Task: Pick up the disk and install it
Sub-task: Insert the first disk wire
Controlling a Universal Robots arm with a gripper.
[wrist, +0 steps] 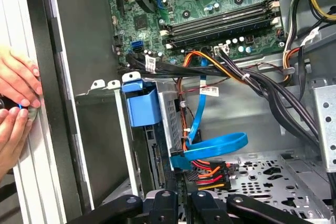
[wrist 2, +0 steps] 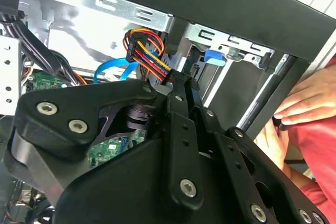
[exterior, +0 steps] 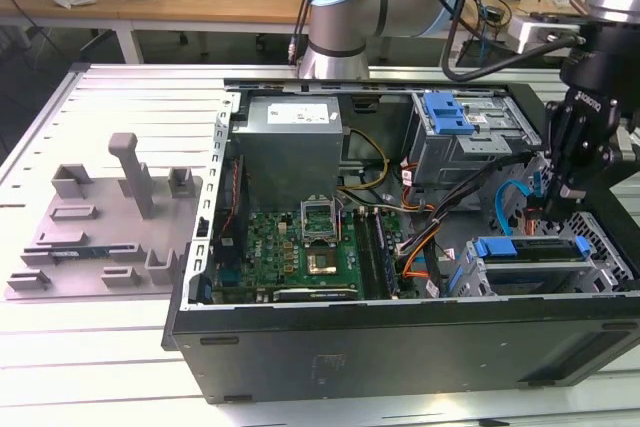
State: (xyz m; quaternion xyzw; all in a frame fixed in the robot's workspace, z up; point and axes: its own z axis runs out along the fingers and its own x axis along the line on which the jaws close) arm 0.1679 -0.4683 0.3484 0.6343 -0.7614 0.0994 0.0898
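Gripper [wrist 2: 185,83] pinched narrow at the cable plugs [wrist: 207,171], disk [wrist: 140,106] sitting edge-on in its bay [wrist: 122,140] (stiff, heavyish, probably shock-sensitive, so I'd grab the blue carrier edges).

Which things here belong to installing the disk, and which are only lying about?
Job: the disk in its blue frame, in the drive cage; the gripper close by it; the open computer case.
Lying about: the grey plastic tray on the table, at the exterior view's left; a person's hands outside the case.
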